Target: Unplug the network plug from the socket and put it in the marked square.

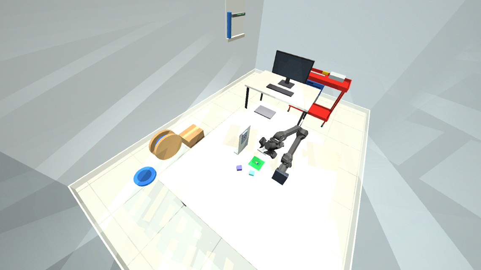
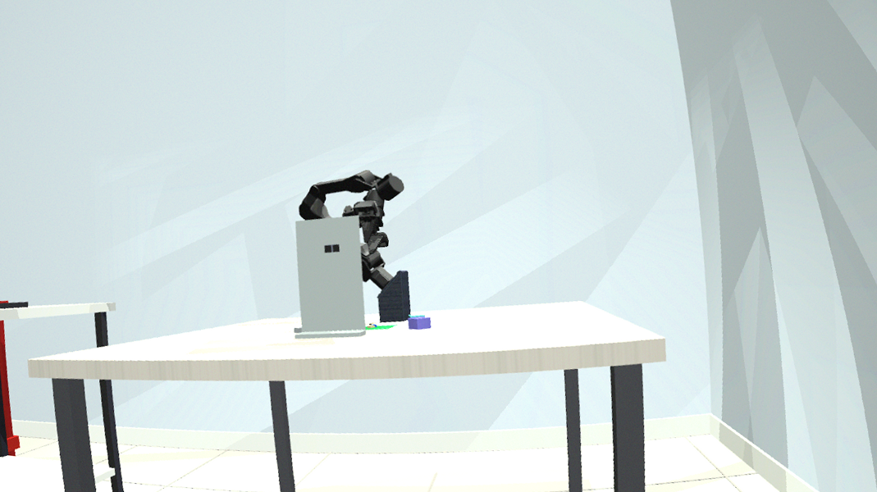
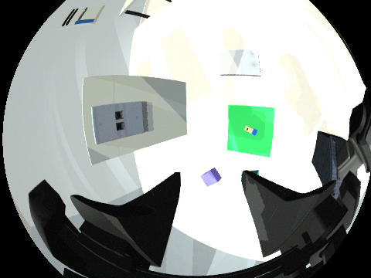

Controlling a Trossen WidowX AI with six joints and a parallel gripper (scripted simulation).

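Hanging above the table with fingers apart and empty, the gripper leaves the plug in the square; next, just hold clear.

Light is bright and even across all three views — pale streaks fan over the walls in broad soft bands. The table top is washed nearly pure white, with almost no cast shadows on it. The wrist view is a heavy fisheye: black corners, edges strongly bent, the white centre overexposed — and its detail is soft and blocky. Small things on the table stay tiny and indistinct from the top.
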